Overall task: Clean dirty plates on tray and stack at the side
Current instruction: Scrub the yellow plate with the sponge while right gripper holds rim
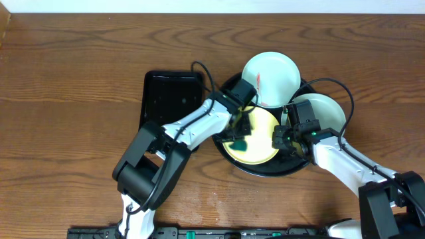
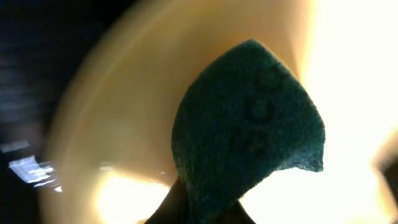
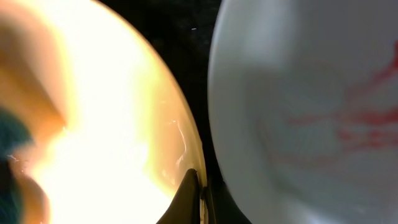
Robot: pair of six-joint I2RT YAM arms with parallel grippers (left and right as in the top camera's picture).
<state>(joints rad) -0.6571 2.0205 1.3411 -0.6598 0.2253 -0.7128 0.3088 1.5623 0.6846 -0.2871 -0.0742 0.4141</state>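
Though glare washes out much of both wrist views, the left jaws are closed on a dark green sponge [image 2: 249, 124] over the pale yellow plate [image 1: 261, 147] at the middle of the round black tray [image 1: 265, 171]. The right jaws pinch that plate's rim toward the tray's right side. One bluish-white plate [image 1: 275, 70], bearing a red smear [image 1: 258, 81], overlaps the tray's far edge. A second bluish-white plate [image 1: 325, 106], partly hidden by the right arm [image 1: 345, 159], overlaps its right edge. A rectangular black tray [image 1: 169, 96] sits left of it.
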